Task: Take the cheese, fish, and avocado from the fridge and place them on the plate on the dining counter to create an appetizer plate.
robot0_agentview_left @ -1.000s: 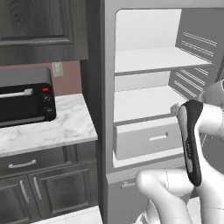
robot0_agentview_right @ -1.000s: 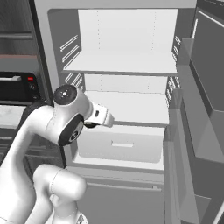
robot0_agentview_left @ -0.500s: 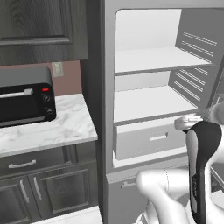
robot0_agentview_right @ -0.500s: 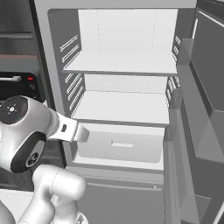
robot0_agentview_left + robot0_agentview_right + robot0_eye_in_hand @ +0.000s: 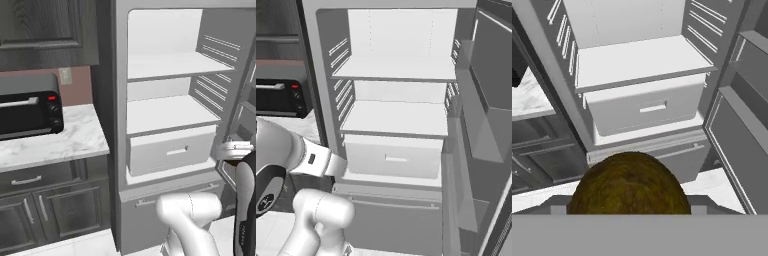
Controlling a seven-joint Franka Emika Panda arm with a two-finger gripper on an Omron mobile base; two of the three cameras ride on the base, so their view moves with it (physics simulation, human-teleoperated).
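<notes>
- The tall grey fridge with the white interior point(image 5: 165, 115) was seen standing wide open, its two white shelves bare and its white drawer point(image 5: 172, 150) pushed in below them.
- In the hand view, the small dark brown-green avocado, a mottled rounded ball point(image 5: 629, 182), was found right at the bottom, up close to the camera, in front of the fridge and well outside it.
- The avocado looked to be grasped in the jaws, which were spread fairly wide around it; the fingertips themselves were hidden behind it, so actual contact couldn't be checked.
- From the left base view, the white arm with dark joints point(image 5: 245, 200) was spotted at the right edge, low down by the fridge's open door point(image 5: 245, 100).
- The same arm was seen at the lower left of the right base view, beside the fridge's left wall.
- A black toaster oven with a red light point(image 5: 27, 107) was sitting on the white marble counter point(image 5: 60, 145) to the left of the fridge, over dark grey cabinets point(image 5: 50, 210).
- A dark grey wall cupboard point(image 5: 45, 30) was hung above the oven.
</notes>
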